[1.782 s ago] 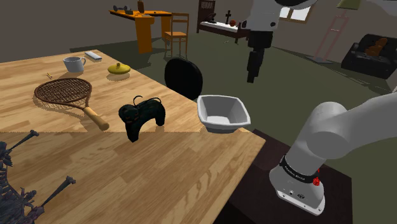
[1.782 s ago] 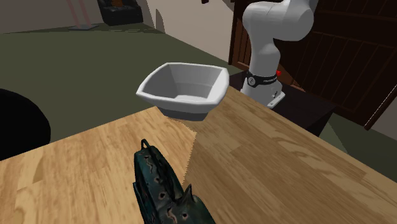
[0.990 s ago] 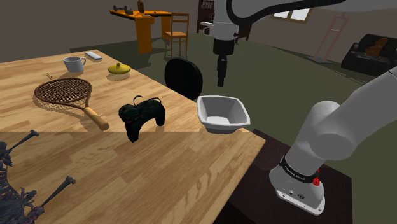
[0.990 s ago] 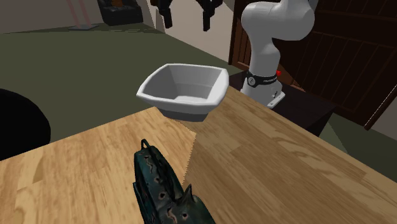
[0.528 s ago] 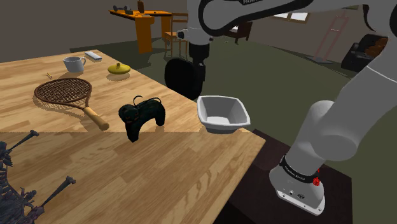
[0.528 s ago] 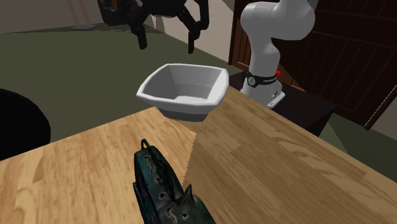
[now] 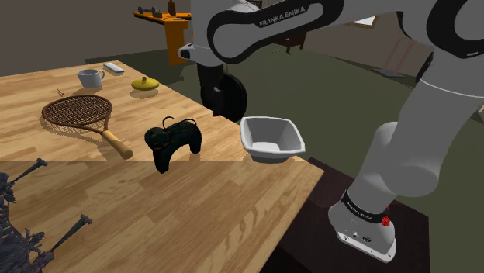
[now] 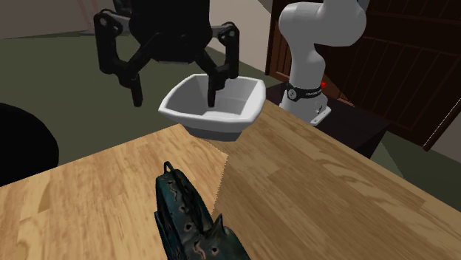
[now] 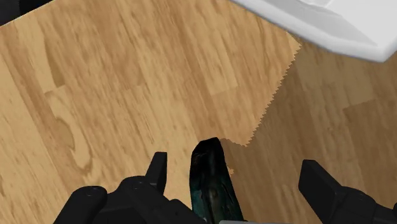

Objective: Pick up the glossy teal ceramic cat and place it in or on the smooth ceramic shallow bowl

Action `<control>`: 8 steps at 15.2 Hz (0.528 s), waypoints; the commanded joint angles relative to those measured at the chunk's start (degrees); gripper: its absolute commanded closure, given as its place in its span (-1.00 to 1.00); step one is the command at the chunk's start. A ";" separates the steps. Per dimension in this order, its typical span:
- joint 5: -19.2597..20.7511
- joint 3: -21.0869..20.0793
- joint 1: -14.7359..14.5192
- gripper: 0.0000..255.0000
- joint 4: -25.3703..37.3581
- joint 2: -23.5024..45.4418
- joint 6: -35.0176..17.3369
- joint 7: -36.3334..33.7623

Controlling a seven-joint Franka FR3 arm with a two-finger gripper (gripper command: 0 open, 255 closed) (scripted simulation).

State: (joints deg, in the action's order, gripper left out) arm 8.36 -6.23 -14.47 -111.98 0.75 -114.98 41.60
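The cat (image 7: 172, 143) is dark and glossy with teal glints. It stands on the wooden table (image 7: 155, 209), to the shoulder view's left of the white shallow bowl (image 7: 271, 138). My gripper (image 8: 173, 94) hangs open and empty above the table, near the bowl (image 8: 188, 117) and some way above the cat (image 8: 193, 225). In the wrist view the cat's end (image 9: 213, 181) pokes up between my spread fingers (image 9: 157, 172), untouched, with the bowl's rim (image 9: 331, 25) farther off. The white arm (image 7: 256, 35) arches over the bowl.
A racket (image 7: 77, 112), a mug (image 7: 90, 77) and a yellow lid (image 7: 145, 83) lie at the table's far left. A black round chair back (image 7: 233, 97) stands behind the table edge. A dark spiky figure (image 7: 23, 225) fills the near left corner. The stand (image 7: 364, 233) sits lower right.
The arm has swung down and to the shoulder view's left, from beyond the bowl to over the table near the cat. The fingers stayed open. Cat and bowl have not moved.
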 commanded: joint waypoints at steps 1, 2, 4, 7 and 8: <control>1.43 -1.00 -1.01 -1.00 1.96 2.81 -1.79 1.84; 2.16 -1.47 -1.51 -1.00 3.11 4.23 -2.48 2.72; 3.70 -2.40 -2.55 -1.00 5.38 7.00 -3.81 4.43; 5.72 -3.51 -3.91 -1.00 8.12 10.30 -5.36 6.48; 5.85 -3.44 -3.87 -1.00 7.77 10.61 -6.01 6.40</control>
State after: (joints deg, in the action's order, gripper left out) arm 13.78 -9.53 -18.11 -104.48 10.64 -120.39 47.80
